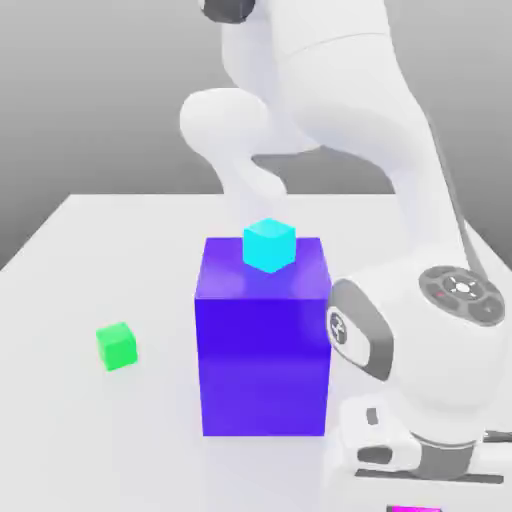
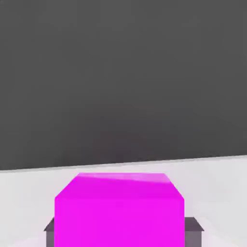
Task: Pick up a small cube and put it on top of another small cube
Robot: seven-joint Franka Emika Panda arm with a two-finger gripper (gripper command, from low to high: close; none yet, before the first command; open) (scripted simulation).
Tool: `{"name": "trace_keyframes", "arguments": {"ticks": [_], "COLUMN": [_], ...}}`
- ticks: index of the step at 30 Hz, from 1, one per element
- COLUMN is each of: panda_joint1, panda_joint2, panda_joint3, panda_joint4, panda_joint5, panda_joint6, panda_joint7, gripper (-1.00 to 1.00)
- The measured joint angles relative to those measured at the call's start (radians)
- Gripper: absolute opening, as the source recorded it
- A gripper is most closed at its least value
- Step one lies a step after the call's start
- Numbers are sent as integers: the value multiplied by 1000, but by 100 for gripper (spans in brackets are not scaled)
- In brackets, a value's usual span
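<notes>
On the white tabletop (image 1: 60, 260), from the exterior view's left: a small green cube (image 1: 117, 346), then a tall blue block (image 1: 264, 340) carrying a small cyan cube (image 1: 269, 245). In the hand view, a small magenta cube (image 2: 119, 212) sits between the jaws' dark fingertips (image 2: 50, 230), which flank it closely; whether they grip it cannot be told.

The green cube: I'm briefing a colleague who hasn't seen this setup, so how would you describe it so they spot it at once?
Start from the tall blue block in the middle of the white table. On the exterior view's left of it, apart from it and alone on the tabletop, lies the small green cube. Unlike the cyan cube, which sits on top of the blue block, it rests directly on the table.
</notes>
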Motion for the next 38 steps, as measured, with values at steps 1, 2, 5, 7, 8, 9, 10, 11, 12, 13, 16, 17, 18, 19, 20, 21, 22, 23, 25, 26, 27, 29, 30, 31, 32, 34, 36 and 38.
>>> {"name": "trace_keyframes", "arguments": {"ticks": [1,2,5,7,8,9,10,11,12,13,16,17,18,19,20,21,22,23,25,26,27,29,30,31,32,34,36,38], "panda_joint1": [-3,-12,-40,-71,-87,-105,-122,-141,-167,-189,-282,-340,-407,-462,-479,-499,-524,-551,-609,-638,-655,-658,-653,-645,-636,-615,-596,-594], "panda_joint2": [-13,-38,-139,-202,-232,-261,-290,-321,-353,-386,-494,-533,-571,-608,-644,-680,-716,-752,-823,-858,-870,-836,-806,-773,-739,-667,-601,-601], "panda_joint3": [4,15,48,2,-27,-55,-85,-115,-141,-172,-269,-295,-313,-325,-332,-346,-364,-385,-429,-451,-467,-487,-493,-499,-504,-514,-508,-508], "panda_joint4": [-3,-9,-37,-94,-125,-157,-189,-222,-256,-292,-403,-443,-480,-517,-554,-590,-627,-663,-736,-772,-796,-812,-814,-814,-813,-812,-810,-810], "panda_joint5": [7,17,60,63,60,57,53,49,43,37,20,14,10,9,13,17,24,31,52,65,77,97,109,123,139,182,248,248], "panda_joint6": [-10,-28,-102,-111,-111,-110,-109,-107,-105,-103,-98,-95,-93,-90,-87,-83,-79,-75,-67,-62,-48,4,35,68,102,171,234,234], "panda_joint7": [-4,-12,-41,-1,25,52,80,109,140,173,276,312,345,376,403,428,453,476,519,538,550,551,545,538,528,500,456,456], "gripper": [-100,-100,-100,-100,-100,-100,-100,-100,-100,-100,-100,-100,-100,-100,-100,-100,-100,-100,-100,-100,-100,-100,-100,-100,-100,-100,100,100]}}
